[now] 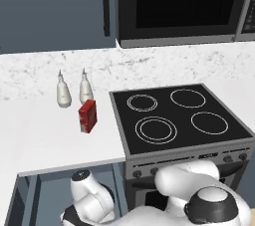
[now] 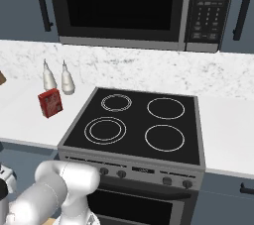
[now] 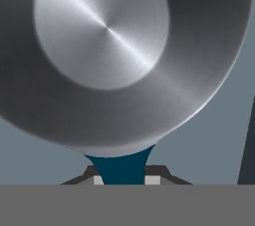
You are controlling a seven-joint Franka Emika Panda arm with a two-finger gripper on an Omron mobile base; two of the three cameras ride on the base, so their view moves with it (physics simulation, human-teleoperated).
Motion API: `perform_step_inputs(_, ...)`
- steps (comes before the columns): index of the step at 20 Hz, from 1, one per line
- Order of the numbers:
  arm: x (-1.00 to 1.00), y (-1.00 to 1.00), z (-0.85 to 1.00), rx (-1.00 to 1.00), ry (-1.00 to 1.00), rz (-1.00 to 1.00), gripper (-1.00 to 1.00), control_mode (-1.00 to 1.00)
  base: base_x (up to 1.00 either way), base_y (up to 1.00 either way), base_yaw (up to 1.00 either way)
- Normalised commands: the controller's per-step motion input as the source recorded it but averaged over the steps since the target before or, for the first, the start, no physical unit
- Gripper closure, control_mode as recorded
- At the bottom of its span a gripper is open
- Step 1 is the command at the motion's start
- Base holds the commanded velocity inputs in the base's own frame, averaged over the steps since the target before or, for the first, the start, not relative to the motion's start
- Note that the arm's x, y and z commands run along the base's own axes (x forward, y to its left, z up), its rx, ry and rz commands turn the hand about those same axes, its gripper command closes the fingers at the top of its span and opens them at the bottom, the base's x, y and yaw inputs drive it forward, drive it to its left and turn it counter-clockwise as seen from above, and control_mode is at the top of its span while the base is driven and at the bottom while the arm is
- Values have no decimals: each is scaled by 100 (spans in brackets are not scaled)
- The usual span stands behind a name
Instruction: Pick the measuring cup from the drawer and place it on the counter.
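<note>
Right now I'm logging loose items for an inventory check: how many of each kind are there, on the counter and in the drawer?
White shakers: 2
Red box: 1
Measuring cup, handle between the fingertips of the gripper: 1
Total: 4

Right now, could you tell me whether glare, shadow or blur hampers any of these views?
Hand view: the measuring cup looms very close, with a bright radial sheen on its bottom; its teal handle runs between the gripper fingertips. Left base view: even light, no shadow beside the red box. Right base view: sharp, no glare.
</note>
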Motion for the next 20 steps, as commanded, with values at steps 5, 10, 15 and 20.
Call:
perform_step_inputs(5,-41,-17,98,1,-3,6,100,-100,0,0,0)
perform_step_inputs(10,-36,-9,100,0,-10,0,100,-100,0,0,0)
perform_step_inputs(15,4,-23,95,1,-13,-3,100,-100,0,0,0)
perform_step_inputs(20,34,-62,74,3,-4,-4,100,-100,0,0,0)
